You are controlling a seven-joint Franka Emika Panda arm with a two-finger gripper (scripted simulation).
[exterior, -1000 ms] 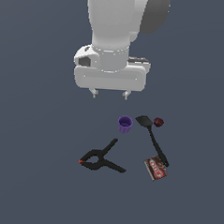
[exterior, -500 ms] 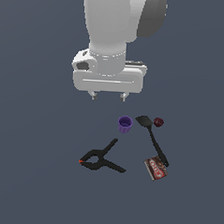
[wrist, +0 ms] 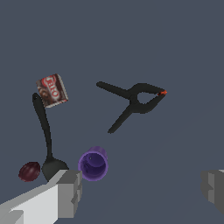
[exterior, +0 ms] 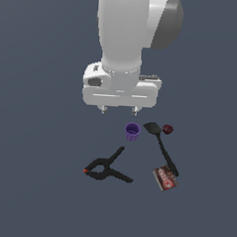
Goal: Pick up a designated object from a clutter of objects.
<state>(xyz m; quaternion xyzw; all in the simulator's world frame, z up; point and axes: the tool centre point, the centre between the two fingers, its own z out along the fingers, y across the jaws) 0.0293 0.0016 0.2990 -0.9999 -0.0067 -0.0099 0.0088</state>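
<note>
Pincer [exterior: 119, 110] spread apart above purple cup [exterior: 132, 131]; red-brown box [exterior: 165, 178] seemingly touching spatula [exterior: 161, 145] handle.

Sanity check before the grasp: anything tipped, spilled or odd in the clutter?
Nothing stands out. Purple cup is upright and looks empty, spatula and clamp lie flat, red-brown box lies by the spatula handle's end. Gripper hangs open above.

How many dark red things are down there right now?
2: the box by the spatula's handle end, and the round object beside its blade. None appear hidden.
</note>
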